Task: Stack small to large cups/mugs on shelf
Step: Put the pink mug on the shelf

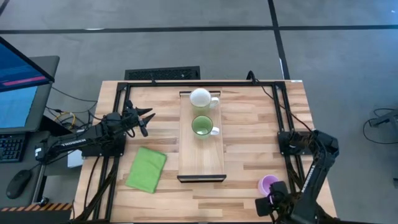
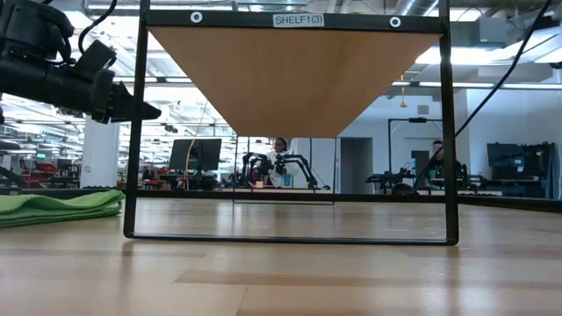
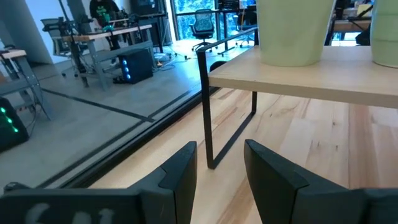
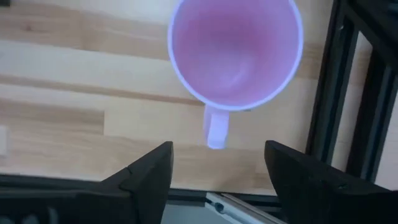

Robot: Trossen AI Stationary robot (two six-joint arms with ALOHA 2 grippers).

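White mug (image 1: 200,98) and green mug (image 1: 201,126) sit on the shelf (image 1: 201,163); my part-open right gripper (image 4: 217,165) hovers over the purple mug (image 4: 235,51), still on the surface (image 1: 249,155).

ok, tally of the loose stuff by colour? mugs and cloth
White mug: 1, on the shelf
Green mug: 1, on the shelf
Purple mug: 1, on the table, below the open right gripper
Green cloth: 1, on the table
Total: 4 (3 mugs, 1 cloth)
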